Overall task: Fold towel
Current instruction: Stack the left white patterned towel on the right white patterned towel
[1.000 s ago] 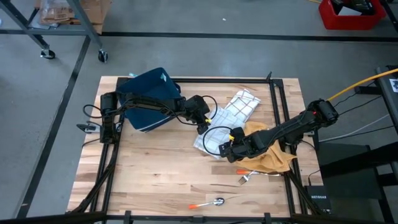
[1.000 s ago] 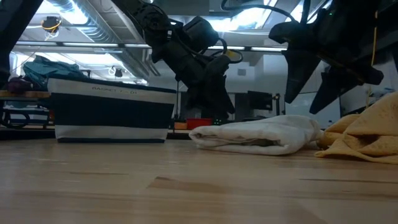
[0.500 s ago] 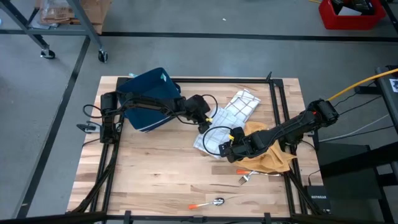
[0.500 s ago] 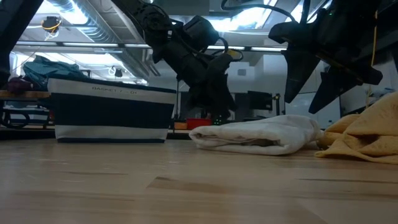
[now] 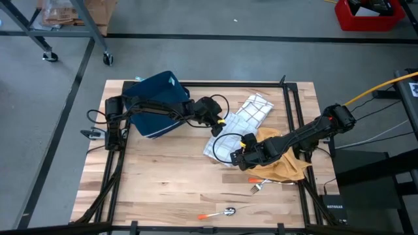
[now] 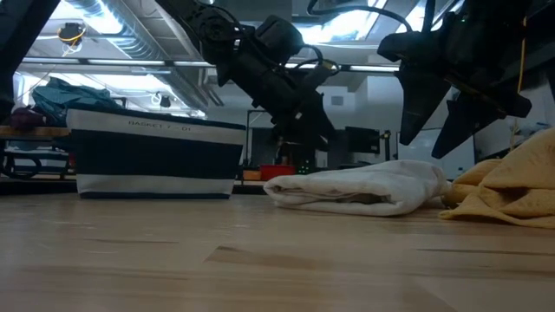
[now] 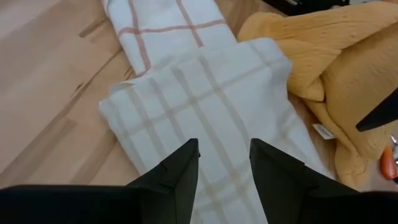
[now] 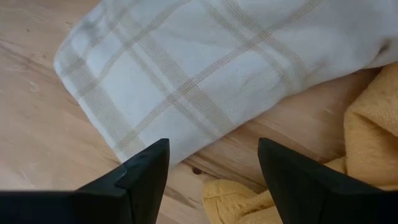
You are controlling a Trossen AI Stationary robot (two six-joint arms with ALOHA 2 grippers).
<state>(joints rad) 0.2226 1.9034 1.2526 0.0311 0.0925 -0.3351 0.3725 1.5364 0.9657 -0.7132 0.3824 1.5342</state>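
**Desk:** Where's the towel sitting?

**Me:** I see the white checked towel [image 5: 238, 124] lying near the middle of the table [image 5: 157, 176], flat and partly folded over on itself. Its near end reaches down toward my right gripper [image 5: 239, 158], and its far end fans out toward the back edge. From table height it looks like a low, rounded roll [image 6: 360, 188].

**Desk:** And the arms?

**Me:** My left gripper [image 5: 216, 128] hangs over the towel's left edge, above the cloth and not touching it. In its wrist camera the two fingers [image 7: 176, 175] stand apart with nothing between them, the checked cloth spread out beneath. My right gripper hovers at the towel's near corner, its fingers [image 8: 144, 174] spread wide and empty, with that corner and bare wood showing in the gap.

**Desk:** Anything crowding the towel?

**Me:** A yellow cloth [image 5: 284, 160] lies crumpled just beside it on the right, touching it. A dark blue bag [image 5: 153, 108] sits at the back left, behind my left arm. A fork [image 5: 256, 188] and a spoon [image 5: 222, 212] lie near the front edge, well apart from the towel.
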